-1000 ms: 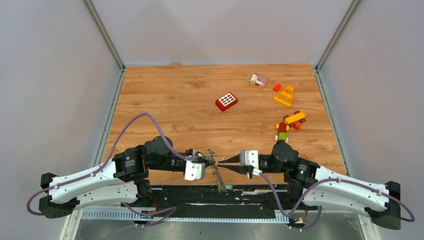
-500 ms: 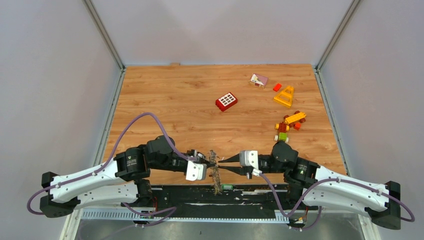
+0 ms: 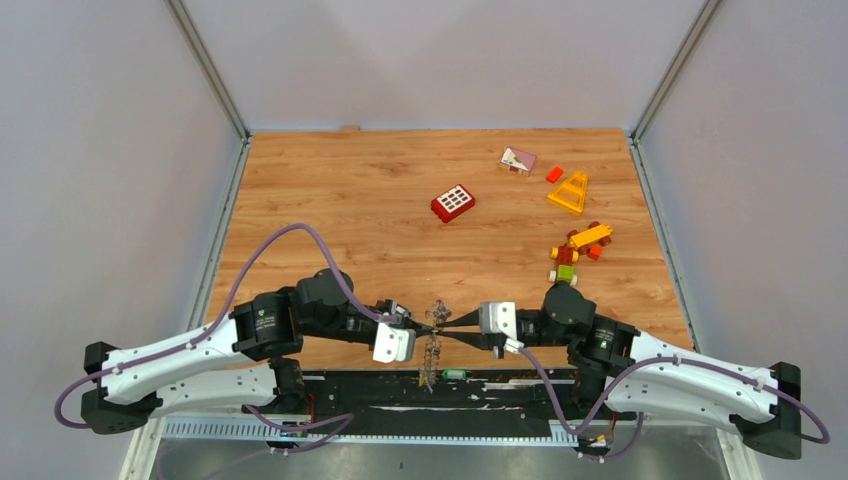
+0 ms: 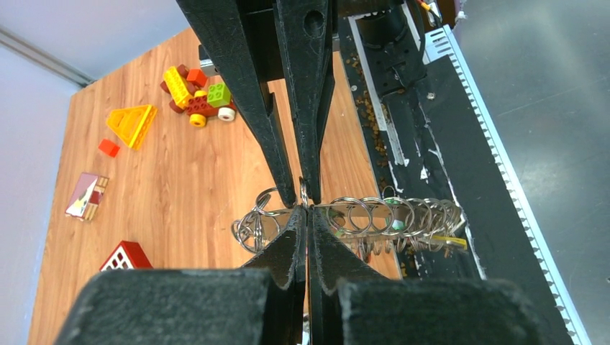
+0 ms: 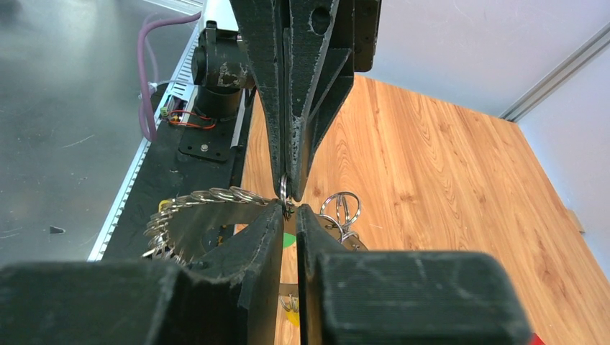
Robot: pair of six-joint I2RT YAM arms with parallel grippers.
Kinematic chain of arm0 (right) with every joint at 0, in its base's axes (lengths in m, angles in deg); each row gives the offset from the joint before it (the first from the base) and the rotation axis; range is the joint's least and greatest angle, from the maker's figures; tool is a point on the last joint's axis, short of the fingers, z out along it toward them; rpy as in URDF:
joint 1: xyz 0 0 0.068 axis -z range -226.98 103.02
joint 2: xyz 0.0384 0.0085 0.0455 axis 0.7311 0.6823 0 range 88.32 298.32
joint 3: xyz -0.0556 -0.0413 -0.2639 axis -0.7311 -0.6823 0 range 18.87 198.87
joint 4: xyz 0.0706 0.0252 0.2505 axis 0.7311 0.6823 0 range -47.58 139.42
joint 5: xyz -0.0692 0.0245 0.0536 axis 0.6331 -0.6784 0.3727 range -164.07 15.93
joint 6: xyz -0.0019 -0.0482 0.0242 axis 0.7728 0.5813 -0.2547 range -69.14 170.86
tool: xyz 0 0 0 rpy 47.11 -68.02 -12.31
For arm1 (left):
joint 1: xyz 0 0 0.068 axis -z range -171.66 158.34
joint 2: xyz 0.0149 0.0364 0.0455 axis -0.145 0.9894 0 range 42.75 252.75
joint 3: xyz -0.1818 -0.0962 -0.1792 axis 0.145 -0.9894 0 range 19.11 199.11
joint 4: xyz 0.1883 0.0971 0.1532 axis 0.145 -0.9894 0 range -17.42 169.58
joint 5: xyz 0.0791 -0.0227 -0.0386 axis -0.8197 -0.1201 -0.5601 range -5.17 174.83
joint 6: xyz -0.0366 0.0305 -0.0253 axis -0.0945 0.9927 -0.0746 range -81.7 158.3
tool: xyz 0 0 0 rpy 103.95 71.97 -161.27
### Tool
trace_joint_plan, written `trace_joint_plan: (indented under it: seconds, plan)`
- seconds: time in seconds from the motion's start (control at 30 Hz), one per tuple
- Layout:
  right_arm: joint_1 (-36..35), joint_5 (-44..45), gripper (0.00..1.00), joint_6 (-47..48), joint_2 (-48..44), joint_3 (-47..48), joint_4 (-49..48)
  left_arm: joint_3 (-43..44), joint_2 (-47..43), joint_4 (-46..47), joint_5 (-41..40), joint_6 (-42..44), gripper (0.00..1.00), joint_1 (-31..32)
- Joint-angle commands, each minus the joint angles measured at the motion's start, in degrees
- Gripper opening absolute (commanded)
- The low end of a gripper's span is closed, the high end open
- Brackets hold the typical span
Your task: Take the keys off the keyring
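Grey metal, the keyring (image 3: pixel 433 348) hangs edge-on in the air over the near edge of the wooden surface (image 3: pixel 340 200), small split rings (image 3: pixel 431 366) bunched along it. The left pincer (image 4: pixel 307 210) is clenched on the ring's wire. The right pincer (image 5: pixel 288 210) meets it tip to tip, fingers a slit apart around the same stretch; whether it grips, I cannot tell.
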Motion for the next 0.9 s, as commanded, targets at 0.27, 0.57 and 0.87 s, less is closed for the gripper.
trace_joint_plan:
  seconds: [0.27, 0.57, 0.87]
  plan:
    - [0.0, 0.2, 0.06, 1.3, 0.3, 2.5, -2.5, 3.3, 0.0, 2.2, 4.1, 0.9, 0.0, 0.1]
    - [0.1, 0.5, 0.0, 2.8, -1.6, 0.3, -6.2, 1.8, -1.1, 3.9, 4.6, 0.4, 0.43, 0.1]
    - [0.0, 2.3, 0.0, 3.4, -6.7, -4.9, -12.5, 0.0, -3.3, 5.5, 2.8, -1.7, 0.53, 0.1]
